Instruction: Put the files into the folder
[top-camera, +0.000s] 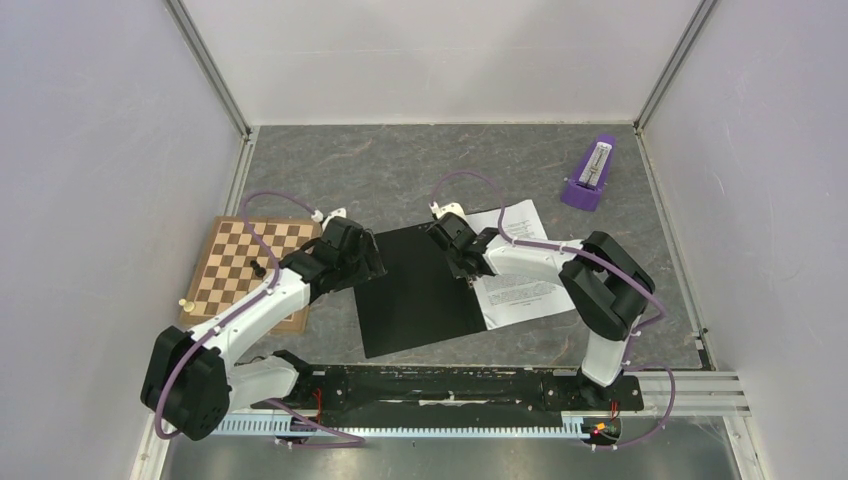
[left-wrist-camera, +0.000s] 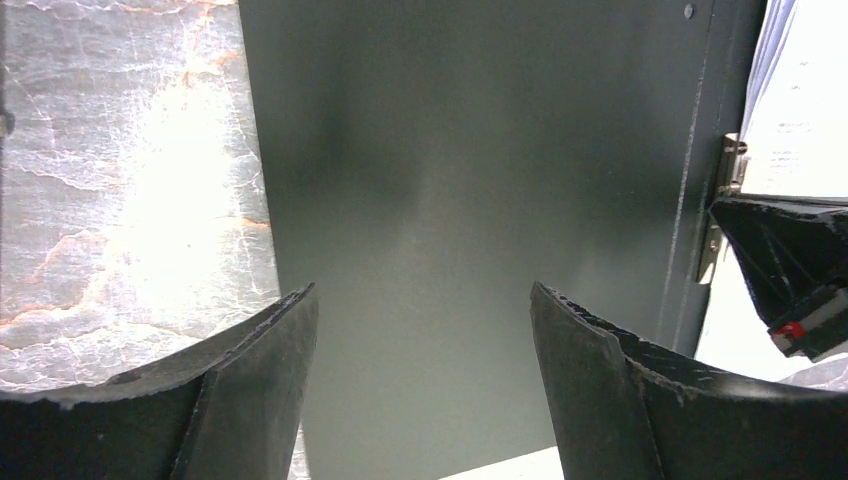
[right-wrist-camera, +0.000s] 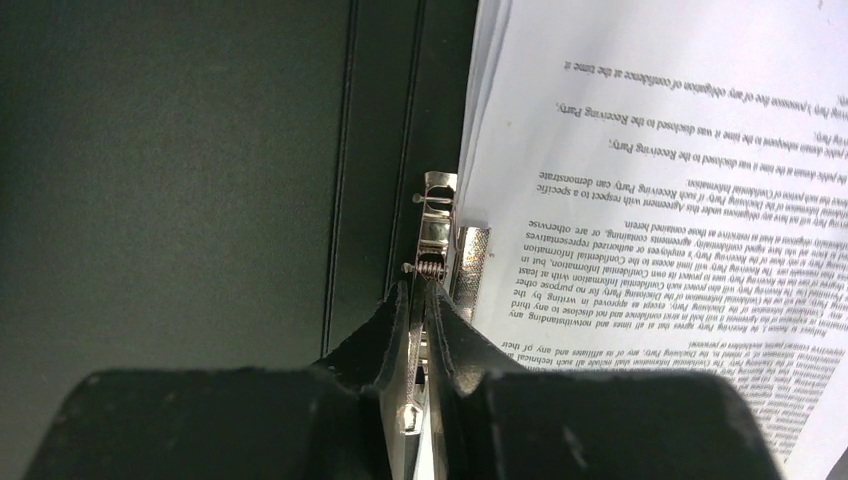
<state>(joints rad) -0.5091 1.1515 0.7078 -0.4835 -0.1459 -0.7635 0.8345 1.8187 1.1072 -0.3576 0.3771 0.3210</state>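
In the right wrist view, the lower end of the metal spine clip (right-wrist-camera: 437, 225) is hidden between the right gripper's (right-wrist-camera: 420, 295) fingers (right-wrist-camera: 375, 335), and the files (right-wrist-camera: 650, 150) are cut off by the top and right edges. From above, the clip is covered by that gripper, the files' print is too small to be read, and the chessboard (top-camera: 235, 262) is partly masked by the left arm (top-camera: 285, 288). Through the left wrist camera, the files are washed out to white.

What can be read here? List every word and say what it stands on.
"Receiving Party": on the files, upside down in the right wrist view.
"Confidential Information": same sheet.
"Agreement with respect to a specific": same sheet.
Other print there: too small or blurred.
The folder and the clip: no text.
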